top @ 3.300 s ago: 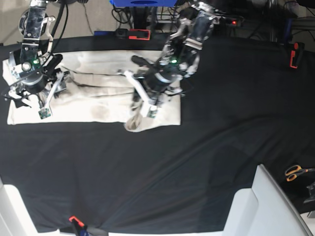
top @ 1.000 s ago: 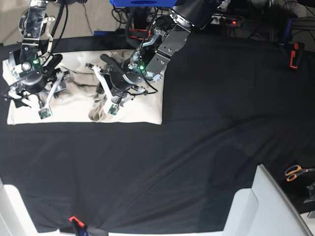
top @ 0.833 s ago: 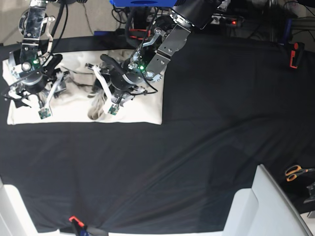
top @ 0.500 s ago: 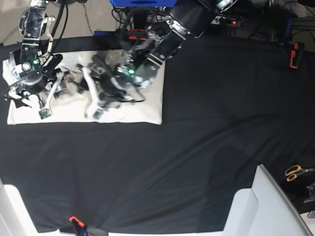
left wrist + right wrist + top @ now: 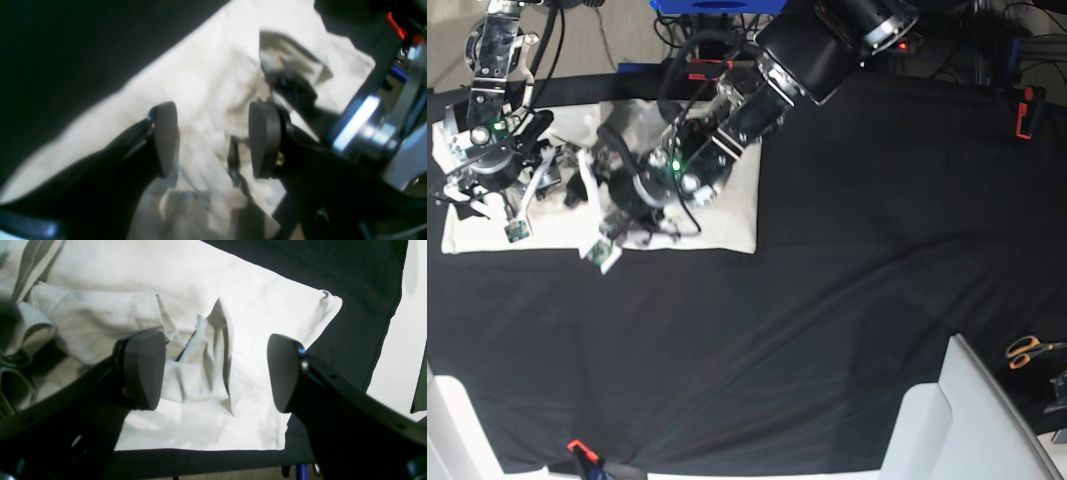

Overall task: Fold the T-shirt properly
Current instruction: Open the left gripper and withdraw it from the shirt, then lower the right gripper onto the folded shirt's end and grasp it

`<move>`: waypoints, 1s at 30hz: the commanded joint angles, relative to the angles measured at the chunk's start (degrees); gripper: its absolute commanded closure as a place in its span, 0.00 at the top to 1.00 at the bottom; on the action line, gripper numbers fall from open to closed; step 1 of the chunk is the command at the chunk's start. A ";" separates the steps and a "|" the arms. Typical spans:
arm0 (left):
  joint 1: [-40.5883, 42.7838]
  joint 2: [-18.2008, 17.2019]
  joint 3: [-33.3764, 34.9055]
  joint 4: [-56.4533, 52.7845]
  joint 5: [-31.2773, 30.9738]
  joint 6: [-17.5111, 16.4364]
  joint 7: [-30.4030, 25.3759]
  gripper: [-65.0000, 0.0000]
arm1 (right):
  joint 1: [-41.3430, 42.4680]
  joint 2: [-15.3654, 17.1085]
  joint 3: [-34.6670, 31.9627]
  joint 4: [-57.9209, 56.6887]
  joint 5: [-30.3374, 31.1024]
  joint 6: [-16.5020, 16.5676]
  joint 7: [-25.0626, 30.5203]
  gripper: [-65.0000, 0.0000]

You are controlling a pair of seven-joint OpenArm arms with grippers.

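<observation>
The black table cover (image 5: 847,300) fills most of the base view; the T-shirt (image 5: 727,215) lies on its far left part as a partly folded cream slab, flat at its right end and rumpled toward the left; it looks light, limp and soft, likely to sag and slide on itself, so a pinch on a doubled hem or a crisp fold edge should hold better than one on the flat middle; the raised ridge of cloth (image 5: 217,340) under the right arm offers such an edge. The left gripper (image 5: 211,140) hovers over the bunched middle, pads apart and nothing between them; the right gripper (image 5: 215,373), at the shirt's left end, stands spread wide above that ridge, also empty.
</observation>
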 commanded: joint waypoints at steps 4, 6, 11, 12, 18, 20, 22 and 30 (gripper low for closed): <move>-0.19 -1.68 -3.88 6.48 -0.59 -0.22 -0.12 0.44 | 1.12 0.50 2.01 2.66 -0.05 -0.47 0.97 0.70; 2.00 -3.97 -8.45 8.24 -0.50 -0.22 2.52 0.27 | 1.47 -0.30 3.86 4.42 0.04 -0.47 0.97 0.70; 9.92 -11.00 -25.51 13.43 -0.50 -0.22 5.68 0.00 | 4.81 -2.32 10.89 7.94 2.50 -0.20 0.89 0.71; 11.67 -12.67 -29.02 14.57 -0.50 -0.22 5.68 0.00 | 5.69 -2.32 13.26 8.29 5.67 -0.11 0.62 0.71; 21.52 -20.85 -44.15 19.41 -0.41 -0.48 5.42 0.00 | 10.61 0.32 24.87 4.60 22.11 6.48 -8.87 0.71; 23.89 -22.08 -47.05 20.02 -0.41 -0.57 5.16 0.00 | 12.64 1.55 29.44 2.05 25.63 8.41 -12.30 0.71; 25.74 -22.96 -48.37 19.76 -0.41 -0.57 3.31 0.00 | 14.22 2.52 33.13 -0.77 28.97 10.26 -14.32 0.71; 29.26 -23.13 -48.80 19.76 -0.41 -0.57 -0.73 0.00 | 19.49 13.42 45.09 -22.57 40.57 15.05 -21.00 0.71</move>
